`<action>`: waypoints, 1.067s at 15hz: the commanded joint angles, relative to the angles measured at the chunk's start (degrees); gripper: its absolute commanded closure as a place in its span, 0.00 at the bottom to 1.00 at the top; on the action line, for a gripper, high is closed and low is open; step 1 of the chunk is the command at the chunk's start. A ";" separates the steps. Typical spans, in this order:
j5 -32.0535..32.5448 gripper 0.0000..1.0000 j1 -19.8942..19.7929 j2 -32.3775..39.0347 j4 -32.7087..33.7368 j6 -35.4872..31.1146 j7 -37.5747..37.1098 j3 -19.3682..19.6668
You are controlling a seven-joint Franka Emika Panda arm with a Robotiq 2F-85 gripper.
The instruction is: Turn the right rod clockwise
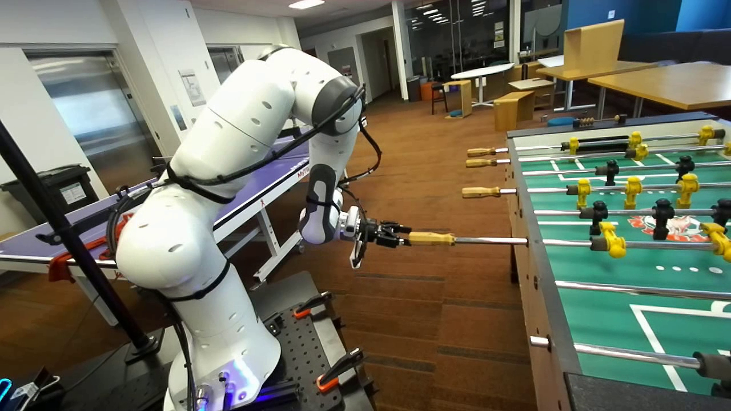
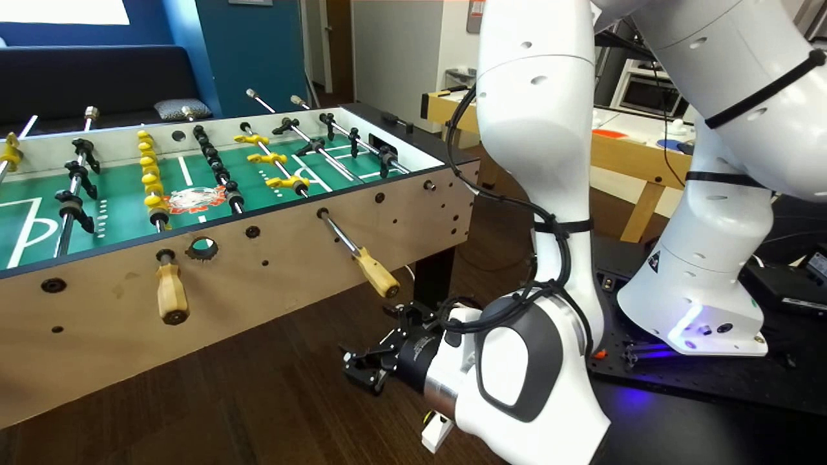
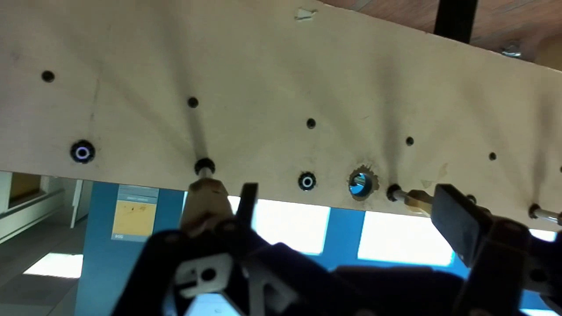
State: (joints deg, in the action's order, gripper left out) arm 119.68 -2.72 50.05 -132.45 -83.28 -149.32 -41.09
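Black fingers (image 3: 248, 202) of the tool (image 3: 351, 202) fill the lower part of the wrist view, spread wide and holding nothing. Next out, left of the finger at frame left, is the tan wooden handle (image 3: 206, 197) of the right rod (image 1: 491, 241), outside the opening rather than within it; both exterior views put it near mid-frame, its end close to the tool. Whether anything touches, I cannot tell. To grip well, I would first slide the tool across, toward the left of the wrist view, until the handle is centred between the fingers, then line it up with the shaft (image 2: 340, 232), so that the roll does not lever the rod sideways. Close evenly, then roll slowly clockwise without pushing inward. A neighbouring handle (image 3: 419, 202), partly behind the finger at frame right, should be left alone. Beyond, the shaft enters the side of the foosball tabletop (image 3: 254, 79), and farther in, its yellow players (image 1: 613, 241) stand tilted; their swing should show whether the turn is true.
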 commanded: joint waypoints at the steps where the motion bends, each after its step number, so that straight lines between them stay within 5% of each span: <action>1: -1.25 0.00 -3.85 -2.35 -3.33 -2.71 0.06 -6.49; 3: -3.81 0.00 -5.49 -3.43 -4.32 -4.65 0.88 -9.97; 4: -7.68 0.00 -2.28 -7.34 -4.48 -9.18 0.17 -8.13; 9: -20.44 0.00 -2.88 -19.80 -7.16 -20.22 8.36 -11.03; 16: -31.04 0.00 -20.81 -36.08 -9.98 -32.96 28.39 -27.55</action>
State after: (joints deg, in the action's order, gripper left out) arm 93.24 -15.75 23.46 -139.85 -108.91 -128.30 -62.63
